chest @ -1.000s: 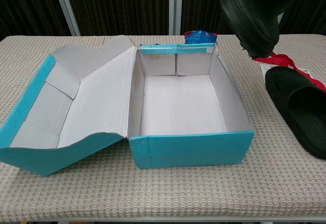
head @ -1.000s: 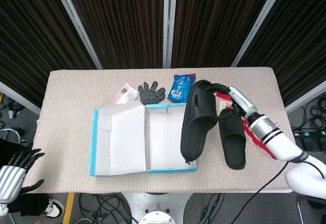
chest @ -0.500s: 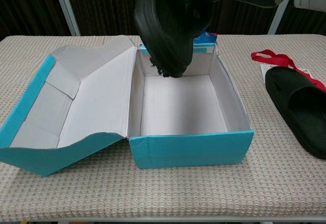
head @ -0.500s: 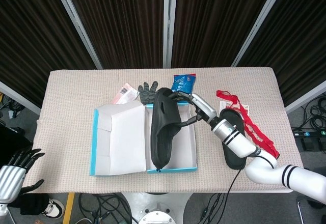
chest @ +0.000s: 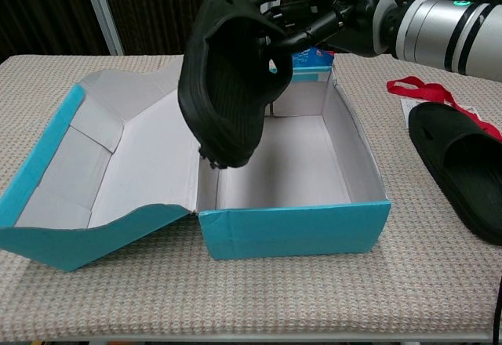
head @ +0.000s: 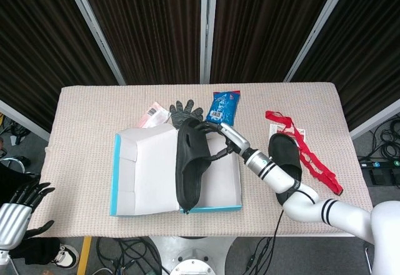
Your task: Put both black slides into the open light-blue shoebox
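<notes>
My right hand [head: 220, 135] [chest: 314, 12] grips one black slide [head: 189, 169] [chest: 226, 86] and holds it tilted in the air over the left side of the open light-blue shoebox [head: 212, 207] [chest: 294, 231]. The second black slide [head: 286, 156] [chest: 463, 168] lies on the table to the right of the box. My left hand [head: 17, 209] hangs open off the table's front left corner and appears only in the head view.
The box lid [head: 145, 169] [chest: 125, 165] lies open to the left. Behind the box are a black glove [head: 185, 112], a blue packet [head: 223, 106] [chest: 312, 55] and a pink card [head: 150, 114]. A red ribbon [head: 306, 153] [chest: 427, 92] lies beside the second slide.
My right arm has swung left, carrying the slide from right of the box to above its left side. The left hand has not moved.
</notes>
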